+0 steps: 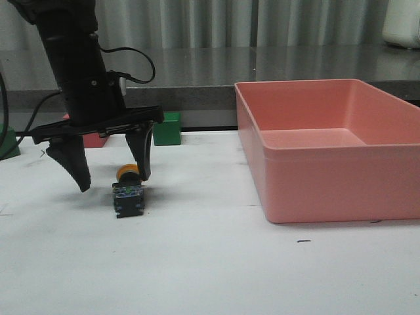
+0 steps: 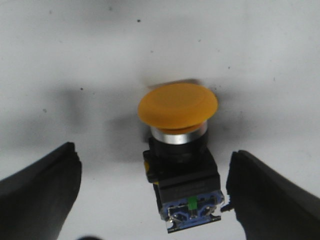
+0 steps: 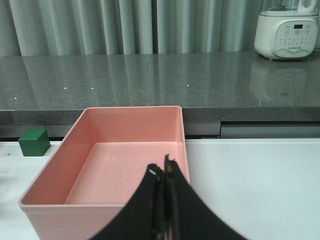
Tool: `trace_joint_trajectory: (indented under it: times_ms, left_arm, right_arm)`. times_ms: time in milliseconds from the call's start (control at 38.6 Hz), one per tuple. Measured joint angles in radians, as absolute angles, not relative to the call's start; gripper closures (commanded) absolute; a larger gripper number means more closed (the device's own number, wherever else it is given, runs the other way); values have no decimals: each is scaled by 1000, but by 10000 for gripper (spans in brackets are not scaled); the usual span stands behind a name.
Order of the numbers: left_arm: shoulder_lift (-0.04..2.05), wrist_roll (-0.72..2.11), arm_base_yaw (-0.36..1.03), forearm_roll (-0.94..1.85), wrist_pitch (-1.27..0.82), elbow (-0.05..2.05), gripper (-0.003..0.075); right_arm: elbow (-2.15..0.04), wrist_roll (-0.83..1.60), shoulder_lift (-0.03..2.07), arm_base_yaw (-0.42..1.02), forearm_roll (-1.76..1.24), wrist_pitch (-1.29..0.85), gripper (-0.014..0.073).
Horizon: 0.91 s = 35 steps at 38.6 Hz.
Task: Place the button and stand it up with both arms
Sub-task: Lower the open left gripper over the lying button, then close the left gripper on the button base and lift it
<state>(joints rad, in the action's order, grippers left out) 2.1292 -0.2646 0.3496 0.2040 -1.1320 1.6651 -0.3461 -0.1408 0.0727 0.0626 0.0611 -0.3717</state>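
The button (image 1: 128,193) lies on its side on the white table, with its yellow cap (image 1: 127,172) pointing away and its bluish terminals toward the front. My left gripper (image 1: 113,176) is open and hangs just above it, one finger on each side. In the left wrist view the button (image 2: 184,172) lies between the two black fingers (image 2: 40,192), nearer the other finger and not gripped. My right gripper (image 3: 164,170) is shut and empty in front of the pink bin (image 3: 125,165). It is out of the front view.
A large pink bin (image 1: 328,164) stands on the right half of the table. A green cube (image 1: 167,128) and a pink cube (image 1: 95,139) sit at the back behind the left arm. The same green cube (image 3: 34,142) shows in the right wrist view. A grey counter runs behind.
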Motion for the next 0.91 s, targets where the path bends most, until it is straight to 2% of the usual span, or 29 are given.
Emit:
trace_joint_trajectory:
  times_ms: [389,492,674,726,777,907]
  left_arm:
    - [2176,-265,353,216,-1124,1670,169]
    - [2176,-265,353,216,-1124,1670,267]
    - [2187,-262,353,216,-1135,1697,524]
    - [2191,-255,353,216,-1146,1716,568]
    - [2191,-250,353,216,-1155,1731,595]
    - [2189,-245,353,203,-1177,1768,604]
  right_arm:
    - [-346,-141,73,63,61,-372,664]
    - [-346,-141,73,63,61,-372,664]
    - [-346,-141,73,63,61,-372,664]
    - [-346,-141,73,63,61,-372,664]
    - [-346,-141,73,63,61,-372,664]
    - [-346,-141,73,63,61,-372,664]
